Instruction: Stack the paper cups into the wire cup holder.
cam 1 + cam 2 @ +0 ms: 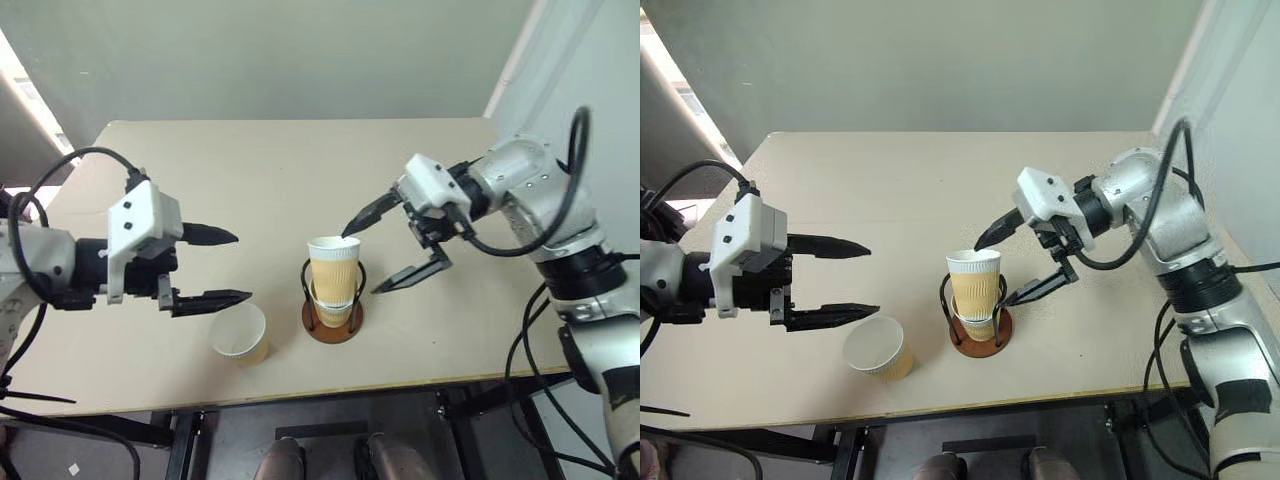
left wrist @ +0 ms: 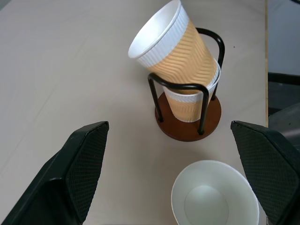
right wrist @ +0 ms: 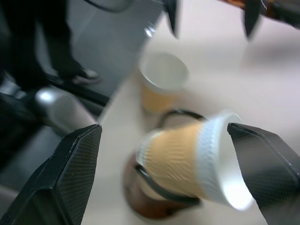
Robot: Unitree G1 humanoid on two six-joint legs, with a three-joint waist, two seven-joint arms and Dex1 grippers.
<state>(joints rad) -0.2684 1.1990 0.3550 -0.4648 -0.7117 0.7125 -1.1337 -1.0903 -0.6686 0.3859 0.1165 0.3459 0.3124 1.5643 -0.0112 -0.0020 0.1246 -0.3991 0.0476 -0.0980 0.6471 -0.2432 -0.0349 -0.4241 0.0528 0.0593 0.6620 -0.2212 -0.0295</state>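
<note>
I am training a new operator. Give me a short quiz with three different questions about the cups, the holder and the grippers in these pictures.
1. How many paper cups sit in the wire cup holder?
2. True or false: the right gripper grips the top cup.
3. Which gripper is nearest the loose cup: A left, B right?

Key: 1. Two, the top one tilted. 2. False, its fingers are open on either side of it. 3. A, the left gripper.

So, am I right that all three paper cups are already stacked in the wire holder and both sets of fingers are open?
Not quite: two cups sit in the wire holder; the third cup stands on the table beside it, as the left eye view shows. Both sets of fingers are indeed open.
</note>
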